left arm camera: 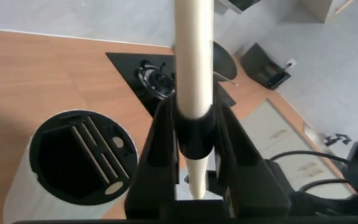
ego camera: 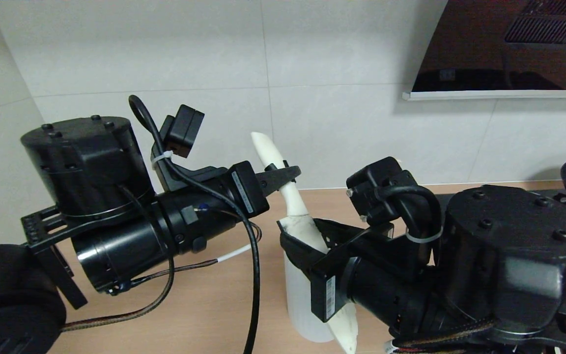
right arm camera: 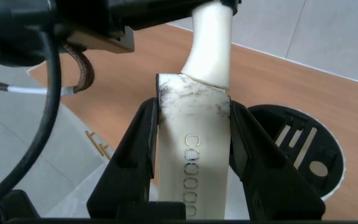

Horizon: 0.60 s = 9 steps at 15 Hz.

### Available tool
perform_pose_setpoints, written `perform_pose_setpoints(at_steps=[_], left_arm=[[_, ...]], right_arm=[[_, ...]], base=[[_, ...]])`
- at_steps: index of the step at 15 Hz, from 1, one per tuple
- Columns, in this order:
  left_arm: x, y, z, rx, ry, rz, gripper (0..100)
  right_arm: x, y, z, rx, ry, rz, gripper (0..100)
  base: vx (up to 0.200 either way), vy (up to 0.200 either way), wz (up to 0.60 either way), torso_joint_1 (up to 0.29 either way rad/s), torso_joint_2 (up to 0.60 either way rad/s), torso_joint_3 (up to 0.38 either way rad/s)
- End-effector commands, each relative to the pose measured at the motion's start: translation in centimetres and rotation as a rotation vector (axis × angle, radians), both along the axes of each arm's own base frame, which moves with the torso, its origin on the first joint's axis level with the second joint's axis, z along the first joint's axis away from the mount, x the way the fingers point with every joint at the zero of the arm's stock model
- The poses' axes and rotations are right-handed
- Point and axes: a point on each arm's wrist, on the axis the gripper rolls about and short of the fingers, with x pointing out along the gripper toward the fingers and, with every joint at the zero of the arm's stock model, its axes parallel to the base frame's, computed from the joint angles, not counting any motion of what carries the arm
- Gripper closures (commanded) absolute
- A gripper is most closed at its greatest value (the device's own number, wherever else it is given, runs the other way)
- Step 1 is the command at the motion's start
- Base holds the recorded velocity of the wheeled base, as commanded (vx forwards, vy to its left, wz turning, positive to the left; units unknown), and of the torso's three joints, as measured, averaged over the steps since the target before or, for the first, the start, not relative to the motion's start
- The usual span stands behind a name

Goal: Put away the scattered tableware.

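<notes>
A long white utensil [ego camera: 268,150] with a round handle and a flat, scuffed blade [right arm camera: 192,134] is held tilted above the counter between both arms. My left gripper [ego camera: 285,179] is shut on the handle [left arm camera: 194,62], seen up close in the left wrist view [left arm camera: 194,134]. My right gripper [ego camera: 302,236] is shut on the blade just below the handle, one finger [right arm camera: 138,146] on each flat edge. Behind the utensil stands a white cylindrical holder [ego camera: 302,305] with a black slotted top [left arm camera: 79,155] [right arm camera: 297,149].
The holder stands on a wooden counter [ego camera: 214,295] against a tiled wall. A black gas hob [left arm camera: 157,74] lies to the right, with a dark range hood [ego camera: 509,49] above it. A floor and cabinet fronts [left arm camera: 278,134] lie beyond the counter edge.
</notes>
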Motion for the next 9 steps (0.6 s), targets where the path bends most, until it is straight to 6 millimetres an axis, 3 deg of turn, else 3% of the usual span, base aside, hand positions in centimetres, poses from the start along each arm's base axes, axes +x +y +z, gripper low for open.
perform_pose_setpoints(at_steps=[1,7,8,9], left_arm=[[-0.08,0.05,0.1,-0.002,-0.002,0.0,100],[-0.15,0.11,0.48,-0.011,-0.013,0.002,100],[-0.16,0.12,0.61,-0.014,-0.017,0.003,100],[-0.13,0.1,0.72,-0.016,-0.019,0.005,100]], right_arm=[[-0.06,-0.19,0.3,0.009,-0.005,-0.001,100],[-0.03,-0.44,0.4,0.012,-0.007,-0.007,100],[-0.04,-0.47,0.45,0.013,-0.007,-0.007,0],[-0.02,-0.52,0.5,0.016,-0.007,-0.009,0]], base=[[0.0,0.0,0.0,0.0,0.0,0.0],[0.0,0.0,0.0,0.0,0.0,0.0],[0.0,0.0,0.0,0.0,0.0,0.0],[0.0,0.0,0.0,0.0,0.0,0.0]])
